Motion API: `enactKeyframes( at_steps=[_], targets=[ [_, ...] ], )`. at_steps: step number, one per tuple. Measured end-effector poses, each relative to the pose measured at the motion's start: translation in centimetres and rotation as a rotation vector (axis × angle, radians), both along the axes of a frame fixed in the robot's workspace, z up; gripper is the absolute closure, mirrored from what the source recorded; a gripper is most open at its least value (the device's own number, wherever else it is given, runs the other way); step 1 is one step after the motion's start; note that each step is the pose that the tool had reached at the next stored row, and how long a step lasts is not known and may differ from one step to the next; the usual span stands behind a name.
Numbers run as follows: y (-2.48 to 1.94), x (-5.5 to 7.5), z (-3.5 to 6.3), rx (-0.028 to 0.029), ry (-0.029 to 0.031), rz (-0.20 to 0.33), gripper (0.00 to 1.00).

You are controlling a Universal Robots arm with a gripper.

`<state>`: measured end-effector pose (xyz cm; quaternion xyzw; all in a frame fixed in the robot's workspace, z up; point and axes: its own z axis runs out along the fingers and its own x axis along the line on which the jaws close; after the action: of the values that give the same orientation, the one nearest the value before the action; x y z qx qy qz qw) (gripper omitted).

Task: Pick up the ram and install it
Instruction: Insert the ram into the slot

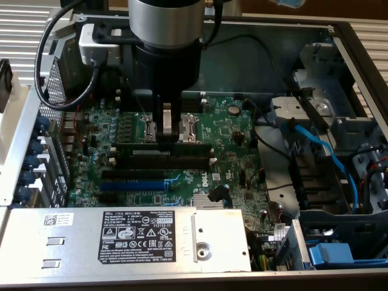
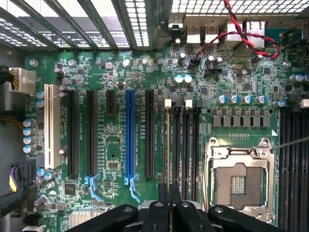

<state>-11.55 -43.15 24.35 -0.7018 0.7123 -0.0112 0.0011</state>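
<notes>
Fingers of the arm's black gripper (image 1: 174,139) stand close together, pinched on the long, thin dark-green ram stick (image 1: 139,147) about its middle. On the exterior view's clock face the gripper hangs a little toward twelve o'clock from centre, over the green motherboard (image 1: 233,136). The ram stick lies level, running from nine to three o'clock, right by the long black memory slots with white end clips (image 1: 182,162). Whether it is seated in a slot or sits just above one I cannot tell. The square silver processor socket (image 1: 191,127) lies at twelve o'clock from the ram stick, partly behind the fingers. The long blue expansion slot (image 1: 134,183) lies at seven o'clock from the gripper, and a ribbed silver heatsink (image 1: 204,203) at five o'clock. A grey metal power-supply box with a black label (image 1: 73,233) fills the six-to-eight o'clock edge, and a light-blue flat cable (image 1: 327,159) curves at three o'clock. In the wrist view the two dark fingertips (image 2: 163,195) sit side by side with only a narrow slit between them, lined up lengthwise with the memory slots, between the blue expansion slot and the processor socket.
</notes>
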Motion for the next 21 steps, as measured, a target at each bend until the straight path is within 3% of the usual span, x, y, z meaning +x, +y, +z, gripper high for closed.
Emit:
enactKeyframes(
  at_steps=[6,13,21],
  targets=[
    [0.04,-0.27,-0.05,0.0000,-0.0086,0.000,0.88],
    [0.04,-0.37,-0.15,0.0001,-0.0105,0.000,0.88],
    [0.21,-0.45,-0.34,0.0000,-0.0181,0.000,0.88]
  ],
)
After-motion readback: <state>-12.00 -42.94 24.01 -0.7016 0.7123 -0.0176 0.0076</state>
